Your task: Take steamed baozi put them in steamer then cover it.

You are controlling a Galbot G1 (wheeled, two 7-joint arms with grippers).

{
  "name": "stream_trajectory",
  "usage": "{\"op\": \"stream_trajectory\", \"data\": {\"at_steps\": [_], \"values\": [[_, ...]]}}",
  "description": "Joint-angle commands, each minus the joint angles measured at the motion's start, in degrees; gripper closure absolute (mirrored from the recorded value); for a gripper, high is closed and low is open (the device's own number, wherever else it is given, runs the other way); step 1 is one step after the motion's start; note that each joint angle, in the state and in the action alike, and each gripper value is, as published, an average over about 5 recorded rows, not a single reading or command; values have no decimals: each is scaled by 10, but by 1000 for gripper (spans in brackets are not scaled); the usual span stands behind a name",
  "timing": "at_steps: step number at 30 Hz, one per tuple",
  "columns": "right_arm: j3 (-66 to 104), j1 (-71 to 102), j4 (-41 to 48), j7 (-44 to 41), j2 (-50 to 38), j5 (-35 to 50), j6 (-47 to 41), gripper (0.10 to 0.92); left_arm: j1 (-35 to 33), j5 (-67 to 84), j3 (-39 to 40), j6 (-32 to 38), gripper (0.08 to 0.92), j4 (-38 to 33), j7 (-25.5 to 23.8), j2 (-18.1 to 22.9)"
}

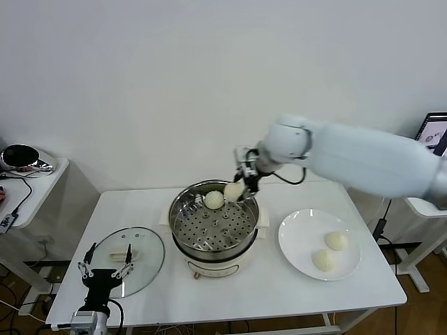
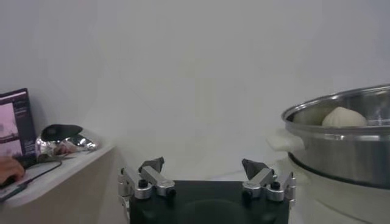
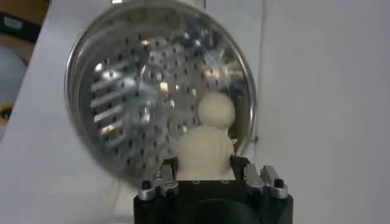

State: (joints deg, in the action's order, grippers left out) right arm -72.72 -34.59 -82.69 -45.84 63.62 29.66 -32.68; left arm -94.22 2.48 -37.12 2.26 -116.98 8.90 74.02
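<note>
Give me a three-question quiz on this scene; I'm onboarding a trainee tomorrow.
1. How many baozi lie on the plate?
2. True or false: the lid covers the steamer.
3. What does the right claw hold? A) the lid B) a baozi C) nothing

Key:
1. Two.
2. False. It lies on the table left of the steamer, by the open left claw.
3. B. It holds a baozi over the steamer's far rim; another baozi already sits inside.
</note>
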Motion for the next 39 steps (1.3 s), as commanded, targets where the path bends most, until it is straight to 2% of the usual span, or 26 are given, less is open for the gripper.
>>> {"op": "stream_trajectory", "data": {"at_steps": [1, 12, 22, 25, 31, 34, 39], "values": [[-13, 40, 77, 57, 150, 49, -52, 465, 7, -2, -2, 0, 177, 4, 0, 4], [-5, 96, 173, 57, 230, 21, -57, 465, 10, -1, -5, 3, 177, 4, 0, 0], [-10, 105, 177, 57, 224, 6, -66, 456, 6, 0, -4, 11, 177, 3, 0, 2], [-8, 100, 171, 55, 219, 7, -69, 402, 6, 0, -2, 12, 177, 4, 0, 1], [3, 55, 117, 16, 162, 7, -72, 241, 7, 0, 1, 10, 177, 2, 0, -1], [8, 5, 70, -25, 108, 7, -62, 208, 8, 2, -2, 9, 177, 3, 0, -4], [-8, -67, -17, -79, -10, 5, -46, 203, 11, 5, -5, 8, 177, 5, -1, -5]]}}
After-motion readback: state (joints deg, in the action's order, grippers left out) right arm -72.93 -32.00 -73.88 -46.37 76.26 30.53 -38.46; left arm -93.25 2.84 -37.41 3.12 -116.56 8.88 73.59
